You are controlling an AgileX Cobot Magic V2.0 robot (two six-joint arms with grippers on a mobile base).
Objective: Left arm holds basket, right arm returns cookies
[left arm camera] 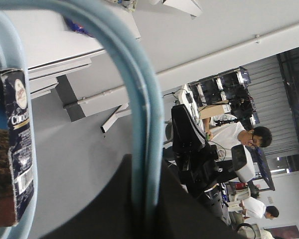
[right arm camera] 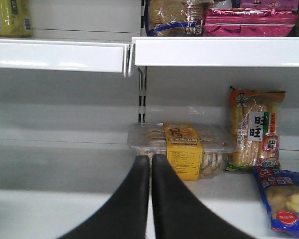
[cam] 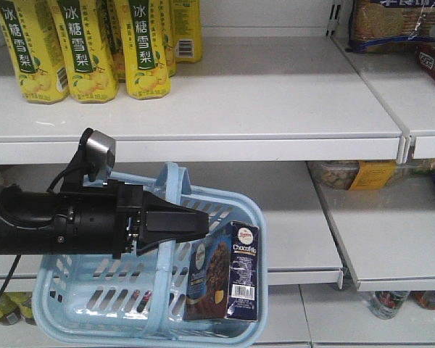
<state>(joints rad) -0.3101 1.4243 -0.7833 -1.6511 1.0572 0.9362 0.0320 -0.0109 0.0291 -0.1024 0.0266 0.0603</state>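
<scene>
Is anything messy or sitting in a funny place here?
Nothing looks spilled or broken. The one thing out of place is the cookies: the box stands in the basket instead of on the shelves. The basket isn't resting on anything either. It hangs in the air by its handle from the left arm's fingers.

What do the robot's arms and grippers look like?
The left arm is a thick black tube ending in a pointed black gripper, with a round grey camera on top and a thin black cable. The right gripper has two smooth black fingers tapering to rounded tips.
</scene>
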